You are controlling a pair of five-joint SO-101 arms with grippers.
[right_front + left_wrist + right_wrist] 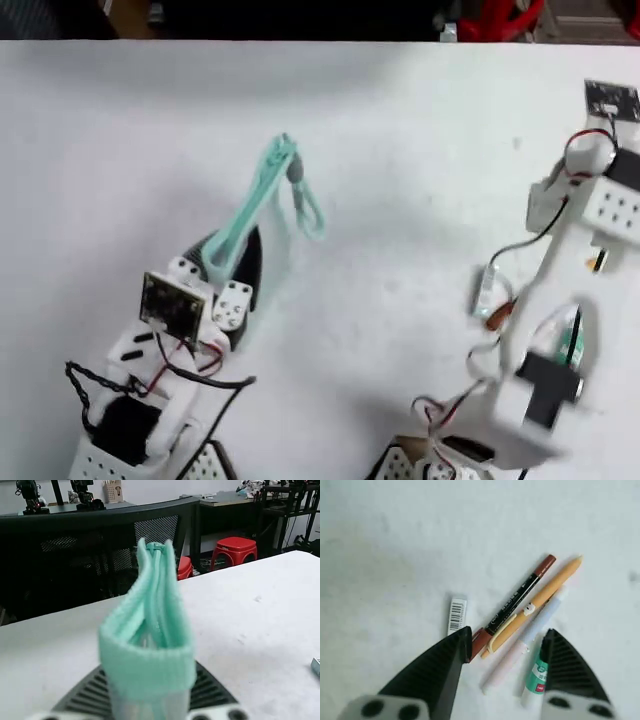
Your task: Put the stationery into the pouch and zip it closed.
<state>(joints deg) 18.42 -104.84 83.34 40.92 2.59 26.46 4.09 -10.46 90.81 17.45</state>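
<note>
Mint pouch (150,645), one, gripped by left fingers (212,690); right fingers (435,670) spread above three pens (531,607)

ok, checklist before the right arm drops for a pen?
1. Left hand shut on the pouch: ok.
2. Pouch mouth open for loading: cannot tell, it is seen edge-on.
3. Right hand open above the table: ok.
4. Orange pen has its near end between the right hand's fingers: ok.
5. One pen isolated for a clean grasp: not ok, the black pen and pale pen lie against the orange one.
6. Barcoded piece apart from the pens: ok.
</note>
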